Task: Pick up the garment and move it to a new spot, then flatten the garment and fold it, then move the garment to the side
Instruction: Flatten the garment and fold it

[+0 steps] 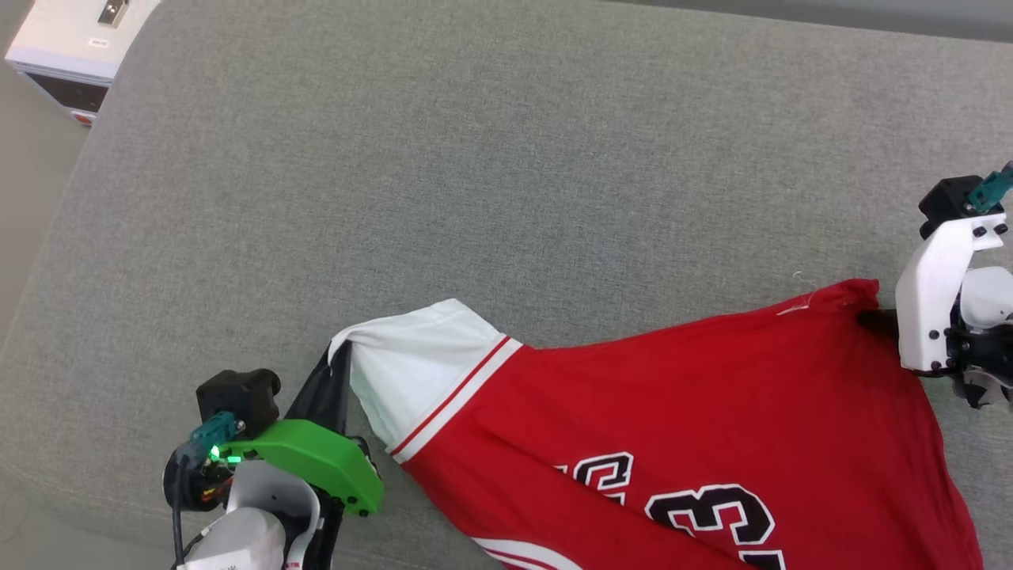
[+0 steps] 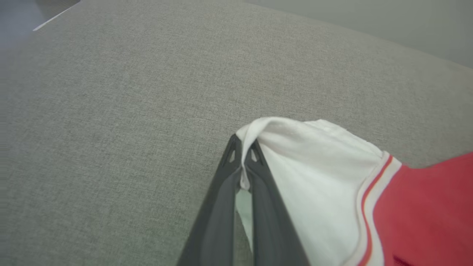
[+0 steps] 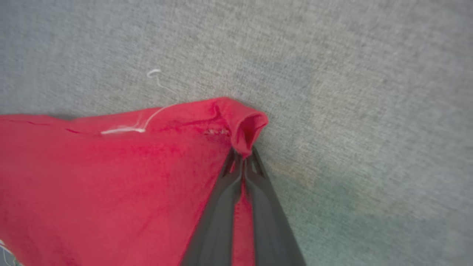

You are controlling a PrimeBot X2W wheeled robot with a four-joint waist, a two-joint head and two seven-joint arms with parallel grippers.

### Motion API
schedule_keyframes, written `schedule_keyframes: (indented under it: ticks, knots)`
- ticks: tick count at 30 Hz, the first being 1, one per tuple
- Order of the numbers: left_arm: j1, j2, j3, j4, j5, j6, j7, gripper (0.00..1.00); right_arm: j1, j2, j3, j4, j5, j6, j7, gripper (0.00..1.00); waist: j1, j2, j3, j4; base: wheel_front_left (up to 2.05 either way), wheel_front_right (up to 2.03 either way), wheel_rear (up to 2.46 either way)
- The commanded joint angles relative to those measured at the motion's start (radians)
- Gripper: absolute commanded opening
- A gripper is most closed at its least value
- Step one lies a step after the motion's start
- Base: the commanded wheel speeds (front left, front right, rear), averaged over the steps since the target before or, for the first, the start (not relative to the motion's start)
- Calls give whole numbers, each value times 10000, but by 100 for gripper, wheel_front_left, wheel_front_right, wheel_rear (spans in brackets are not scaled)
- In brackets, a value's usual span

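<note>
The red basketball-style T-shirt with white sleeves and a black "23" (image 1: 673,412) lay on the grey woven cushion (image 1: 475,158), stretched between two grips and running off the near edge of the head view. The left gripper (image 2: 244,155) was pinched shut on the edge of a white sleeve. The right gripper (image 3: 244,159) was clamped on a red corner, probably the hem, though blur left that unsure. Both bites looked small, only a fold of cloth past the fingertips. To carry it well, the arms would best rise together at one pace, holding their spacing so the cloth was taut but not tugged, and lift the trailing body clear of the cushion before travelling
</note>
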Motion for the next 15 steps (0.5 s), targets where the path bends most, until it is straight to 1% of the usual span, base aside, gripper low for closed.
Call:
schedule_keyframes:
  ticks: [1, 3, 7, 12, 15]
  knots:
    - [-203, 56, 102, 39, -96, -54, -109, 0, 219, 292, 252, 224, 110, 6, -110, 0, 0, 0, -223, -67, 0, 0, 0]
    - [-242, 138, 221, 78, -133, -54, -166, 0, 45, 216, 140, 153, 109, 6, -423, 0, 0, 0, -409, -145, 0, 0, 0]
    - [-603, 481, 440, 107, -105, -115, -103, 0, -265, 61, -216, 81, 53, 6, -1103, 0, 0, 0, -789, -355, 0, 0, 0]
    - [-1752, 1006, 684, 251, -29, -377, 211, 0, -705, -4, -734, 206, -126, 6, -2022, 0, 0, 0, -1183, -762, 0, 0, 0]
    - [-2716, 1106, 678, 447, -55, -595, 569, 0, -1012, -45, -957, 408, -304, 6, -2570, 0, 0, 0, -1349, -945, 0, 0, 0]
